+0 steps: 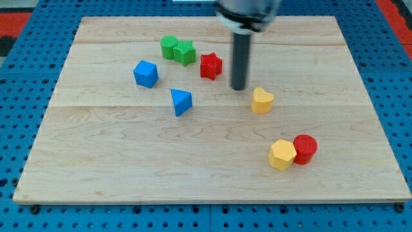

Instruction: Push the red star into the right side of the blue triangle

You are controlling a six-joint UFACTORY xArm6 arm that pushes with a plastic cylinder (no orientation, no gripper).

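Nearest the view's bottom sits a yellow hexagonal block (282, 154), touching a red cylinder (306, 148) on its right side. Both rest on the pale wooden board (129, 167), which lies over a blue pegboard (26, 129). Further up, a yellow heart-shaped block (261, 101) stands alone. My tip (239, 88) is down at the board just to the upper left of that heart and to the right of the red star (210, 66), with a small gap between tip and star. There is no end effector on this arm to open or close, only the dark rod. The blue triangle (181, 102) lies below and left of the star, apart from it. A blue cube (146, 73) sits further left, and two green blocks (177, 49) touch each other near the top
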